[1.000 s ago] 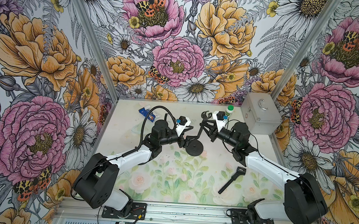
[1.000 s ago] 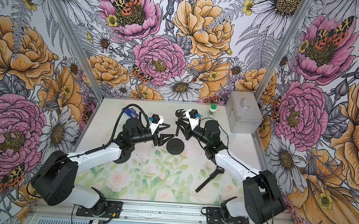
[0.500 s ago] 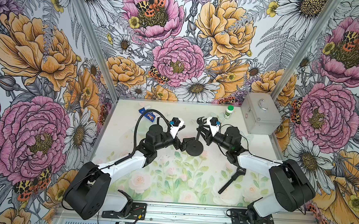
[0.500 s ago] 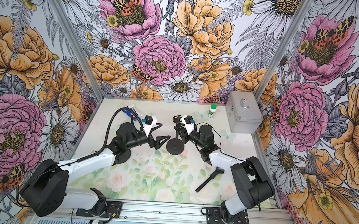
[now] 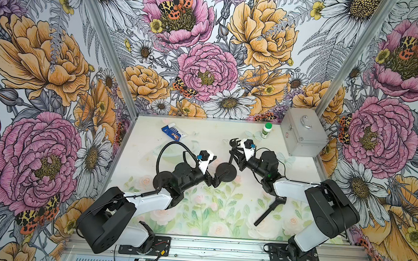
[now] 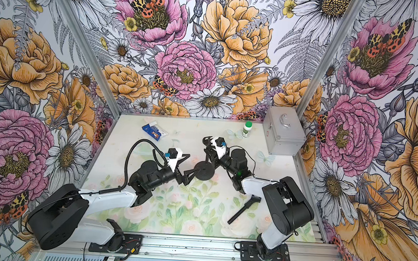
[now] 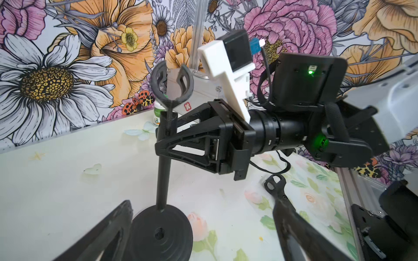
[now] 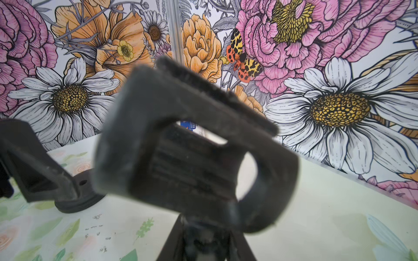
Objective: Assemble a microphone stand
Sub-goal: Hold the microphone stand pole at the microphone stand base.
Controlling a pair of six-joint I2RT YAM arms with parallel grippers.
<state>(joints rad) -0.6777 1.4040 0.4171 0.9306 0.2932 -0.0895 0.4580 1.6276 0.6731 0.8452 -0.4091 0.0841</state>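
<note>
The black microphone stand rests on the table: round base (image 5: 226, 174) (image 6: 205, 172) (image 7: 161, 232), thin pole (image 7: 164, 176) rising from its rim, and a forked clip (image 5: 235, 141) (image 7: 172, 85) on top. My right gripper (image 5: 233, 158) (image 6: 208, 155) (image 7: 166, 135) is shut on the pole just under the clip, which fills the right wrist view as a blur (image 8: 192, 146). My left gripper (image 5: 217, 168) (image 6: 189, 166) (image 7: 199, 228) is open beside the base, its fingers (image 7: 108, 230) in the air, touching nothing. A loose black rod-shaped part (image 5: 270, 208) (image 6: 244, 208) lies near the right arm.
A silver metal case (image 5: 302, 135) (image 6: 283, 133) stands at the back right, with a green-capped white bottle (image 5: 266, 130) (image 6: 247, 129) beside it. A blue and white packet (image 5: 173, 133) (image 6: 153, 131) lies at the back left.
My left gripper has opened wider. The right arm has drawn in a little, still gripping the pole, and the clip has dropped slightly.
</note>
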